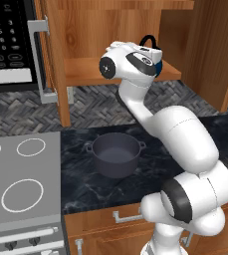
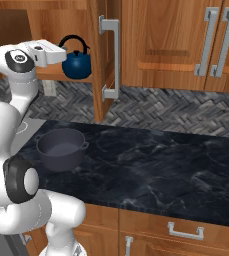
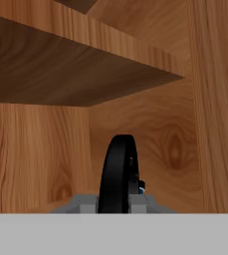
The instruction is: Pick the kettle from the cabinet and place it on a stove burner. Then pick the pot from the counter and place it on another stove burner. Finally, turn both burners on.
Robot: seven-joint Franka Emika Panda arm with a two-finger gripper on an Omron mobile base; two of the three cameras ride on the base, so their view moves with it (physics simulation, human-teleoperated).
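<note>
The kettle is sitting on the cabinet shelf, its black handle being clamped by the gripper; the pot is resting on the counter.

Kettle body mostly hidden behind the hand, fingertips visible on both sides of the kettle's handle, microwave cropped at the frame edge

kettle dark blue, handle black. cabinet warm brown woodgrain. pot dark grey. counter black, pale grey veins. backsplash grey herringbone. cooktop flat grey, white rings, lower left.
</note>
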